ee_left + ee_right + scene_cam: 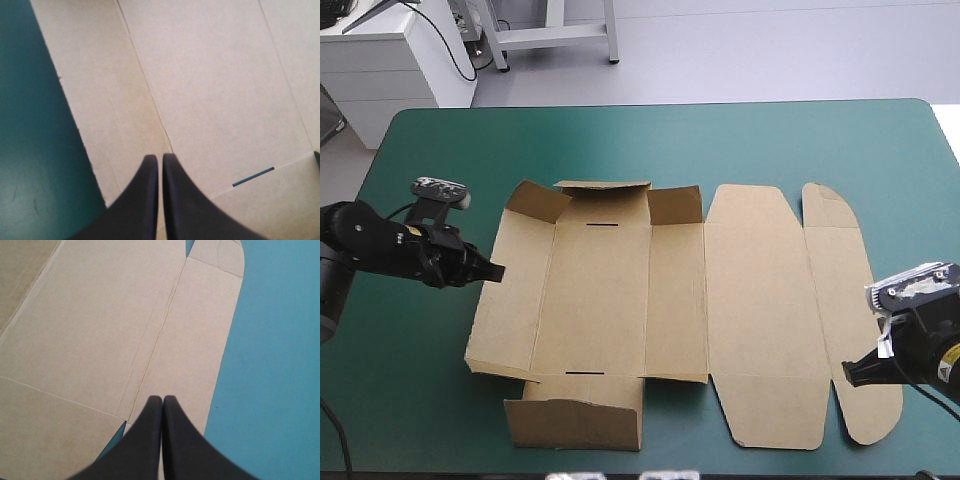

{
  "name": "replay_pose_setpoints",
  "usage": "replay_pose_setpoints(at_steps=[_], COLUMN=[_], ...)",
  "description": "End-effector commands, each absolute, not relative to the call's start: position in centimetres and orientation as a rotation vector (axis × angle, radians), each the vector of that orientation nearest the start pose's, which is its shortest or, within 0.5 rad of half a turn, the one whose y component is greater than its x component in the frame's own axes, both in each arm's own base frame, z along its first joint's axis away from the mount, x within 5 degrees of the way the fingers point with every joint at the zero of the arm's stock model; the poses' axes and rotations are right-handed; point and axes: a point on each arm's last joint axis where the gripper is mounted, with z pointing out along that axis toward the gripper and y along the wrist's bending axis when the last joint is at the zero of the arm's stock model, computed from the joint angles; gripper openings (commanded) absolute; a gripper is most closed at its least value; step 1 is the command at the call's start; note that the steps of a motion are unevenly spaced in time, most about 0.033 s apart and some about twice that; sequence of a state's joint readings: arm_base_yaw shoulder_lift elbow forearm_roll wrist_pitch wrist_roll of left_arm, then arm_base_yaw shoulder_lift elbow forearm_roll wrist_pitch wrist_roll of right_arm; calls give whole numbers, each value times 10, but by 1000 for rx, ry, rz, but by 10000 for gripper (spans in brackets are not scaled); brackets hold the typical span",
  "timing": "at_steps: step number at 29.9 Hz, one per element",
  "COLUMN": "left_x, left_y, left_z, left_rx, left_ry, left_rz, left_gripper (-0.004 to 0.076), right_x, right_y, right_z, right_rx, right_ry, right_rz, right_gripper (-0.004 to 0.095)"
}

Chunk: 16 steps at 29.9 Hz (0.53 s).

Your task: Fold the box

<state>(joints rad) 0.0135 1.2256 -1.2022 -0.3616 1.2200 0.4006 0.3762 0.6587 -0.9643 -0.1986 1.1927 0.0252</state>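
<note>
You are looking down on a bench [410, 400] with a teal-green cover. The brown box [620, 290] lies near its middle as an opened sheet. Most panels are flat; the small flaps along the box's far edge and the one at its near edge, all on its left half, are tilted up.

Your left gripper [492, 271] is at the box's left edge, its black fingers pressed together, gripping nothing. Your right gripper [850, 373] is over the box's rounded rightmost flap, near its near end, fingers also together and empty.
</note>
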Motion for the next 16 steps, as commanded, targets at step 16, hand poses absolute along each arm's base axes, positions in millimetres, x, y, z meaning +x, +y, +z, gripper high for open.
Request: replay_pose_setpoints(at_steps=[16], left_x=[228], left_y=[57], left_z=[359], left_rx=[42], left_ry=[2658], left_rz=[-319], left_gripper=[180], right_x=[91], right_y=[17], right_z=[383], right_rx=[-436], right_ry=[2235], right_rz=[-80], right_gripper=[-15])
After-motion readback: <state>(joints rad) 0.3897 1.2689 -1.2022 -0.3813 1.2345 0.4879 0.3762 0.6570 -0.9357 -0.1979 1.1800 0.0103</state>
